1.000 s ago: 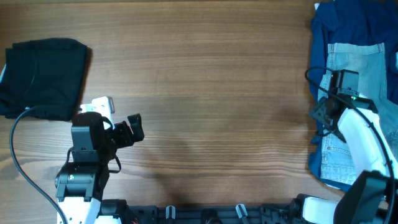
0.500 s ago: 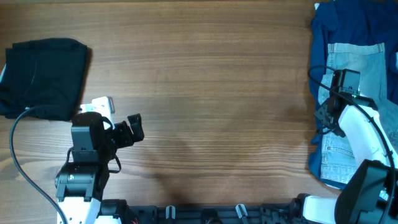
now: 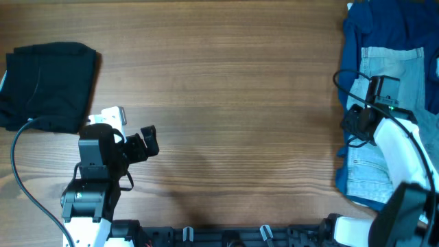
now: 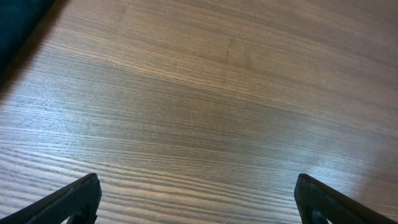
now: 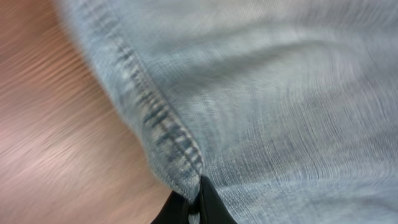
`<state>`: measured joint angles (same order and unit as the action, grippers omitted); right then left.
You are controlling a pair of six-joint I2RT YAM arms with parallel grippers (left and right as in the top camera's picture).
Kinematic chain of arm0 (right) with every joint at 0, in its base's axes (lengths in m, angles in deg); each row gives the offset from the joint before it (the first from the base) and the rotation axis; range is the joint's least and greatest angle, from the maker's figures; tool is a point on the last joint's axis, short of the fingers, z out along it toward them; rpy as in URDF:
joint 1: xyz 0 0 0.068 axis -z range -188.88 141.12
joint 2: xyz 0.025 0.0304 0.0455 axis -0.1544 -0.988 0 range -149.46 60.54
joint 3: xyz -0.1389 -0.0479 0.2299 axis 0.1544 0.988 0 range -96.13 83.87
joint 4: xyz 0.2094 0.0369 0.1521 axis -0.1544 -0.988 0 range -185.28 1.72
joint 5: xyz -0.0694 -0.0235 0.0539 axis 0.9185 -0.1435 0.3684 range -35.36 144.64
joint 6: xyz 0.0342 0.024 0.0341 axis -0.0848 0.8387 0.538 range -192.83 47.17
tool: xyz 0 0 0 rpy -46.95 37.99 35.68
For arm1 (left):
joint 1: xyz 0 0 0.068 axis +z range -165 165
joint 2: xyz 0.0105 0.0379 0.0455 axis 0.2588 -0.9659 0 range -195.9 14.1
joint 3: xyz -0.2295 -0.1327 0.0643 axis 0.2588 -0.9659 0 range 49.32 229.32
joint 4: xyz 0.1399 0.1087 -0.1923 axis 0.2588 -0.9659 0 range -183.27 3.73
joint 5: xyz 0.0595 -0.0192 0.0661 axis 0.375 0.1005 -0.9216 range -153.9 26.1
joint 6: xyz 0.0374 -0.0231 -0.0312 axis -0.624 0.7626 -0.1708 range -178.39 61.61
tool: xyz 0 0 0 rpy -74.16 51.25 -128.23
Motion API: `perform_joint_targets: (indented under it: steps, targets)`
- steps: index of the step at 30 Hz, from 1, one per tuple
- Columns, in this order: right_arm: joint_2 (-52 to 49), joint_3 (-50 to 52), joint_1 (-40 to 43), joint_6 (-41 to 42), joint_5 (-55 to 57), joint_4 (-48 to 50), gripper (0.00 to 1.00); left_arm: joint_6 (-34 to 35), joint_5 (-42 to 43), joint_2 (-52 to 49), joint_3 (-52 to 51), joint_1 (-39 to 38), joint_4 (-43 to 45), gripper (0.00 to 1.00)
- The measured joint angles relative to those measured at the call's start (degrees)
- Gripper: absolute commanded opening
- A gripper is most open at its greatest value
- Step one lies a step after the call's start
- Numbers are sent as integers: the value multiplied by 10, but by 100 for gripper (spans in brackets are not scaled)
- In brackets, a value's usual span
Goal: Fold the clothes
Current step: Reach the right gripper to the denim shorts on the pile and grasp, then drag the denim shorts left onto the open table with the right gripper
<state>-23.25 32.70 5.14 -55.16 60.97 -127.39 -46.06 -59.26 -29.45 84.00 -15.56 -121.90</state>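
Observation:
The clothes, pale light-blue denim shorts (image 3: 394, 68), lie at the table's right edge on top of a dark navy garment (image 3: 374, 27). My right gripper (image 3: 353, 125) sits at the shorts' left edge. In the right wrist view it (image 5: 196, 202) is shut, pinching the stitched denim hem (image 5: 158, 124) between its black fingertips, with denim (image 5: 267, 93) filling most of the frame. My left gripper (image 3: 147, 140) rests over bare wood at the lower left. It (image 4: 199, 205) is open wide with nothing between its fingers (image 4: 74, 199).
A black folded garment (image 3: 48, 82) lies at the far left, just behind the left arm. The wooden table (image 3: 226, 89) stretches bare between the two arms. The right arm's cable (image 3: 341, 82) loops over the navy cloth.
My right gripper has closed on the denim hem and shifted slightly left, dragging the shorts' lower left edge with it. The left arm has not moved.

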Motion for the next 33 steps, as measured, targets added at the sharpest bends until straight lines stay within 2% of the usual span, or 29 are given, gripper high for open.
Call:
perform_joint_targets:
  steps: [3, 7, 10, 13, 17, 20, 24, 25, 29, 30, 32, 33]
  targets:
    - [99, -54, -54, -43, -58, -45, 4, 0, 0, 0, 0, 0, 0, 100]
    - [157, -74, -121, -56, -93, -87, 4, 0, 0, 0, 0, 0, 0, 100]
    - [143, -73, -161, -84, -124, -87, 4, 0, 0, 0, 0, 0, 0, 100]
    - [144, -75, -166, -66, -130, -19, 4, 0, 0, 0, 0, 0, 0, 100]
    - [149, -118, -166, -64, -200, 30, 5, 0, 0, 0, 0, 0, 0, 100]
    - [146, -124, -187, -64, -232, 5, 5, 0, 0, 0, 0, 0, 0, 100]
    - [68, -126, -276, -64, -250, -11, 5, 0, 0, 0, 0, 0, 0, 100]
    - [44, -126, -299, -64, -252, 4, 5, 0, 0, 0, 0, 0, 0, 100]
    - [-26, -140, -390, -44, -274, 202, 7, 0, 0, -1, 0, 0, 0, 100]
    - [-45, -145, -410, -35, -276, 239, 12, 0, 0, -1, 0, 0, 0, 100]
    - [-72, -147, -426, -17, -279, 274, 17, 0, 0, 0, 0, 0, 0, 100]
    - [-92, -148, -432, -12, -281, 285, 24, 0, 0, -1, 0, 0, 0, 100]
